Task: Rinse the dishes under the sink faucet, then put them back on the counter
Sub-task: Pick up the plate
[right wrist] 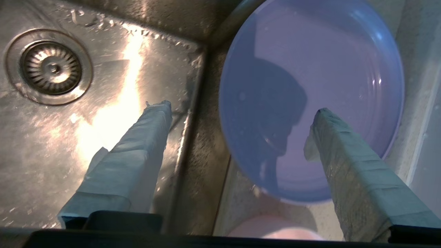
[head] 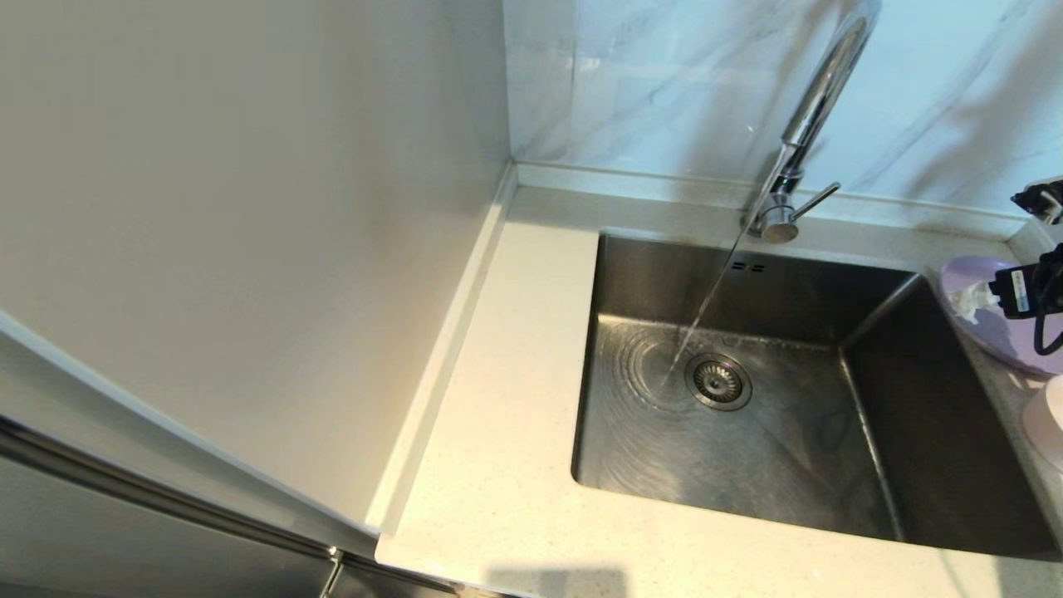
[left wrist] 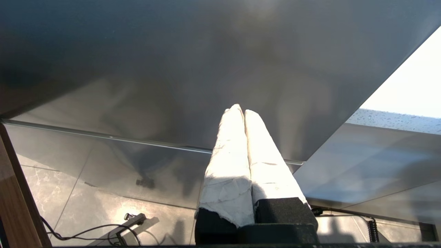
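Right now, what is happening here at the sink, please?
The faucet is running, and water streams into the empty sink near the drain strainer. The lilac plate lies on the counter at the sink's right edge, with the pale bowl beside it. The right gripper hovers over the plate with its jaws wide open, holding nothing. The left gripper is parked, shut, above counter level beside a cabinet.

Lilac plate (right wrist: 344,51), pale pink bowl (head: 1048,419), brushed steel sink (head: 789,432), cream speckled counter (head: 498,465)
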